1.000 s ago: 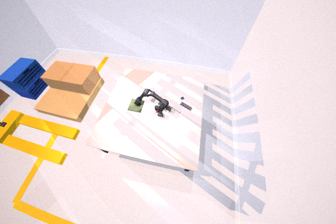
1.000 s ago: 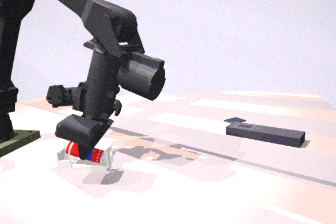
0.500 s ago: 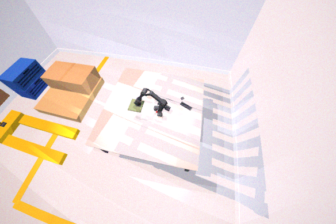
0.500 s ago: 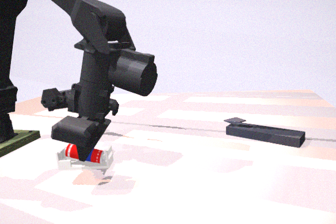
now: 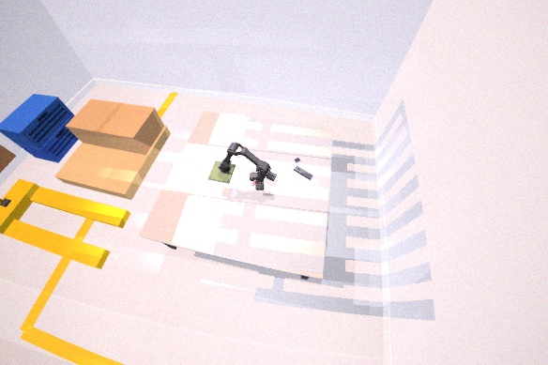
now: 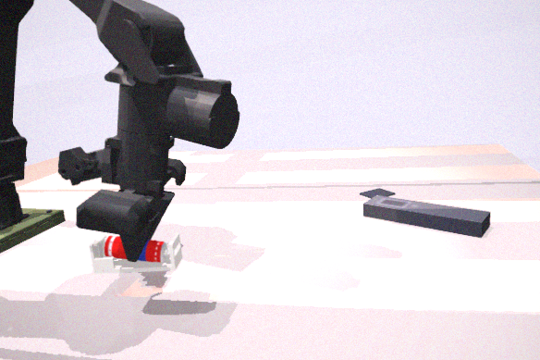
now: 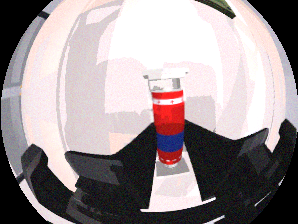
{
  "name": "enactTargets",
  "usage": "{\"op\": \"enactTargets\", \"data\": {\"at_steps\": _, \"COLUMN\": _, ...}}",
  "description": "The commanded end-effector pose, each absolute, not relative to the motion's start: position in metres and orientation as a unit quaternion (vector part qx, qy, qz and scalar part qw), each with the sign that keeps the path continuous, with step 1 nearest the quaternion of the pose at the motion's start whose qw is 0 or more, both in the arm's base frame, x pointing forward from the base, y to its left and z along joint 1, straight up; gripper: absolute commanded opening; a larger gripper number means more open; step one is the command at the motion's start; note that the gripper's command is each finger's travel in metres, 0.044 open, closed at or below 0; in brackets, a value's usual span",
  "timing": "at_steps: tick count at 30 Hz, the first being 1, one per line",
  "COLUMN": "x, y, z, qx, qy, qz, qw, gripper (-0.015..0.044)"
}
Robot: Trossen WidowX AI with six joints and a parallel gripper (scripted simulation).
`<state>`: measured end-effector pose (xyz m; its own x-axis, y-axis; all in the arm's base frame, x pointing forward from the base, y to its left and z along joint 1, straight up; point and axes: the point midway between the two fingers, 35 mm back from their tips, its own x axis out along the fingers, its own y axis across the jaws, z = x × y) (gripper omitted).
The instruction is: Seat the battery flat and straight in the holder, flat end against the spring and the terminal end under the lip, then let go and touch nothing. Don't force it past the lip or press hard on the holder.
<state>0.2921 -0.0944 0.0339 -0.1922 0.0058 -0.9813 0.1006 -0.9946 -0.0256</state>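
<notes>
The battery [image 6: 154, 251] [image 7: 168, 128] is a red cylinder with a blue band and white stripes. It lies level inside the white holder [image 6: 173, 253] [image 7: 168, 78] on the table, its ends between the holder's two end walls. My gripper [image 6: 134, 255] [image 7: 170, 163] [image 5: 257, 185] points straight down over the holder and is shut on the battery's middle. In the wrist view the battery runs straight away from the fingers, with the holder's white end wall at its far end. The spring and the lip are hidden.
A flat dark grey bar [image 6: 425, 216] [image 5: 303, 172] lies on the table to the right. The arm's green base plate [image 6: 28, 228] [image 5: 221, 172] is at the left. Cardboard boxes [image 5: 117, 142] and a blue crate [image 5: 39, 125] stand on the floor beyond the table.
</notes>
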Motion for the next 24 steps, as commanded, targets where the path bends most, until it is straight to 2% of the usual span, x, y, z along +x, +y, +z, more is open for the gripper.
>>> {"op": "enactTargets", "data": {"at_steps": 1, "x": 0.2960, "y": -0.0937, "z": 0.0329, "qx": 0.651, "qy": 0.046, "qz": -0.757, "qw": 0.032, "gripper": 0.0087}}
{"op": "enactTargets", "data": {"at_steps": 24, "x": 0.2929, "y": -0.0938, "z": 0.0310, "qx": 0.689, "qy": 0.050, "qz": -0.723, "qw": 0.035, "gripper": 0.0087}}
